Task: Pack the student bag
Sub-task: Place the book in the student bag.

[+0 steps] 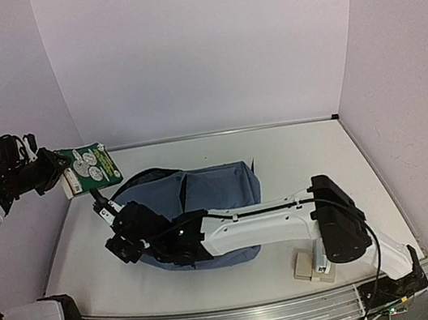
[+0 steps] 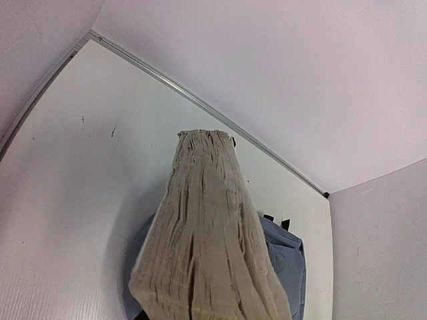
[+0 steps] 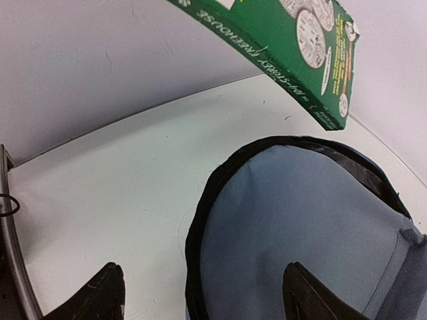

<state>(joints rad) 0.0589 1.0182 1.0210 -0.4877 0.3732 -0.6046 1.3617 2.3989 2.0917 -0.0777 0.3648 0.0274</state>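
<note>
We see the backpack lying flat in the middle of the desk, with its dark-rimmed opening turned toward the left edge. The left gripper is raised above the far left corner of the desk and pinches a green book by one end. In its own wrist view the page edges of the book fill the centre. The right arm reaches across the backpack, and the right gripper is at the opening. Its fingers are spread wide, one on each side of the rim, and we cannot see that they touch the fabric. A small beige block lies near the front right corner.

We judge that the step in hand is putting the book inside: one arm is to hold the opening wide and the other brings the book. The next move calls for the right fingers to close on the upper rim and lift it, so that a gap appears. Then the book must come down, narrow end first, and slide in.
</note>
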